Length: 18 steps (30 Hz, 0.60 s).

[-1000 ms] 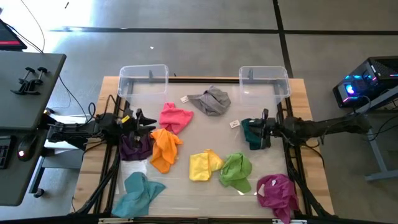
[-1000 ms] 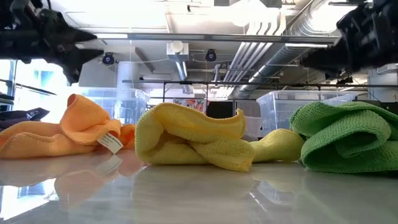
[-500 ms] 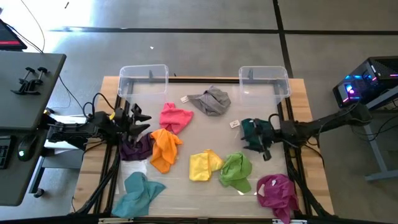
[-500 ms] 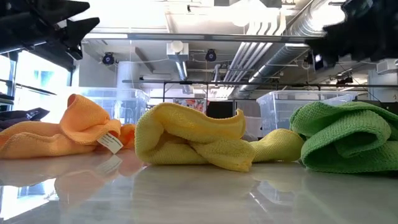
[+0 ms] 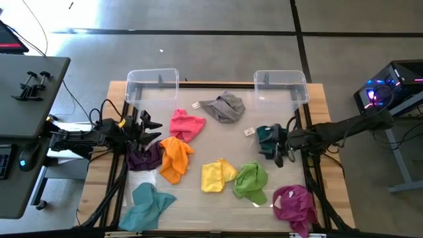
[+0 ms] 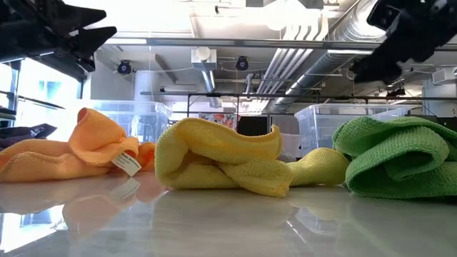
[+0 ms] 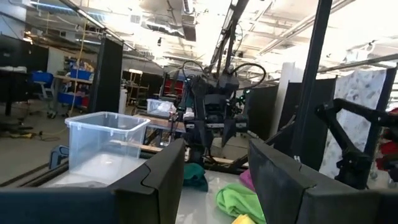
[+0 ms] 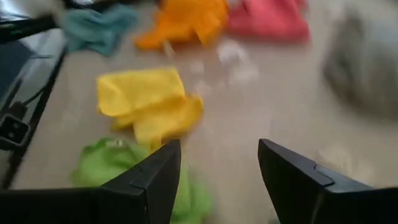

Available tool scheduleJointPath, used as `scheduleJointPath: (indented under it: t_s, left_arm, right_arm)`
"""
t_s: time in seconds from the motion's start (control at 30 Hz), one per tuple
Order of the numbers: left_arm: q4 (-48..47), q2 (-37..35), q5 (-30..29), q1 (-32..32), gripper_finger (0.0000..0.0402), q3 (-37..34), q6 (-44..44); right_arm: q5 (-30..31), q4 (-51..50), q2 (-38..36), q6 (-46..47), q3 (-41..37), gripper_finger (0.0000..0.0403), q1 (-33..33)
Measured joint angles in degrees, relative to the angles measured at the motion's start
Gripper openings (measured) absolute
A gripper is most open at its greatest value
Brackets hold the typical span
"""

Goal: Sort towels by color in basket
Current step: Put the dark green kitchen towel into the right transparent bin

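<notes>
High view, my right gripper (image 5: 280, 147): it hung with fingers spread and nothing between them; the dark green towel (image 5: 266, 139) lay crumpled just beside and partly under it.
High view, my left gripper (image 5: 149, 129): fingers apart and empty, with the purple towel (image 5: 143, 157) just below it, the orange towel (image 5: 176, 157) and pink towel (image 5: 186, 125) close by.
High view, other towels: grey towel (image 5: 225, 106) lay toward the two clear bins (image 5: 153, 84); yellow towel (image 5: 217, 175), lime green towel (image 5: 251, 181), magenta towel (image 5: 295, 203) and teal towel (image 5: 146, 201) lay on the side away from the bins.
Low view, handling: the yellow towel (image 6: 221, 160) sat in fat soft folds, so I judged these cloths light, limp and not fragile; a raised ridge of a fold looked the best place to pinch.
Left wrist view: my fingers (image 7: 165, 172) stood apart, a clear bin (image 7: 106, 142) ahead.
Right wrist view: my fingers (image 8: 158, 173) stood wide, the yellow towel (image 8: 146, 102) and lime green towel (image 8: 109, 168) beyond them.
</notes>
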Motion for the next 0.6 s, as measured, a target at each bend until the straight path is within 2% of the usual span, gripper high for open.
scheduleJointPath:
  t_s: [0.07,0.17,0.4,0.6]
  left_arm:
    - [-0.02,0.00,-0.04,0.00,0.0162,0.00,0.02]
    - [-0.02,0.00,-0.15,0.00,0.0162,0.00,0.02]
    - [0.70,0.00,-0.16,0.00,0.0162,0.00,0.11]
    - [4.16,0.00,-1.57,0.00,0.0162,0.00,4.26]
  right_arm:
    - [0.41,-9.30,1.45,7.34,3.95,0.0211,-0.02]
    - [3.28,-16.55,4.36,11.19,6.37,0.0211,-0.02]
    - [4.93,-22.59,13.67,13.84,5.63,0.0210,-0.13]
    - [4.84,-22.45,19.24,12.52,5.61,0.0210,-1.31]
